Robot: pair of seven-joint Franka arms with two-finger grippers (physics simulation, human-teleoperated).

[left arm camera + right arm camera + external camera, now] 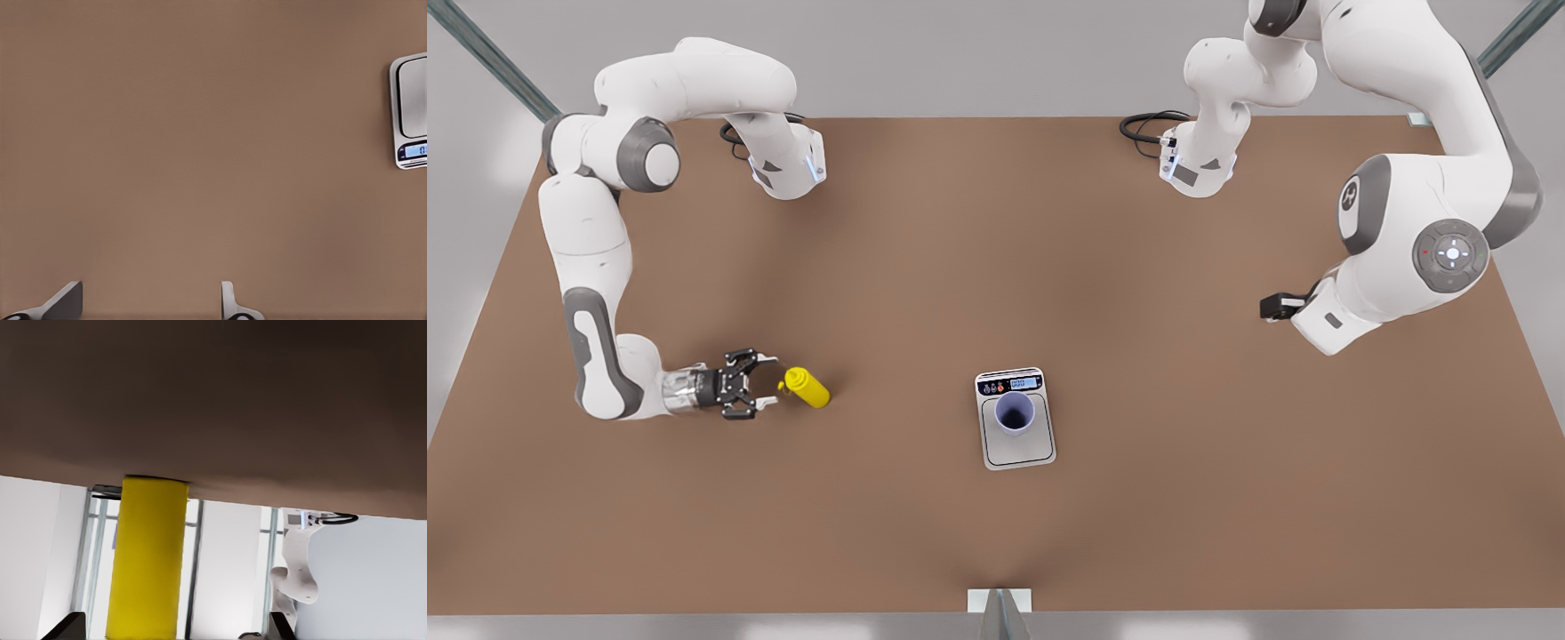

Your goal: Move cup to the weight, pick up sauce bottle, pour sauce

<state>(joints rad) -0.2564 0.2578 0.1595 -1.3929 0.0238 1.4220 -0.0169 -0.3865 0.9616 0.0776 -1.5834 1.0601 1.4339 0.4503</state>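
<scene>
While one cup [1015, 413] sits on one weight [1032, 449], the right gripper [769, 392] gapes beside one sauce bottle [810, 388]; the left gripper [150, 303] spreads wide.

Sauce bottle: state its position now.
The sauce bottle lies on the table at the front view's left, just past the right gripper's open fingers, well left of the weight.

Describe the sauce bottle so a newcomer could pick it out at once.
Start at the wide brown table and go toward the front view's left, where the right gripper reaches in low with open fingers. Just past its fingers is the small bright yellow squeeze bottle, its nozzle toward the gripper. It is the only yellow thing, well apart from the lavender-blue cup on the silver-grey scale.
</scene>
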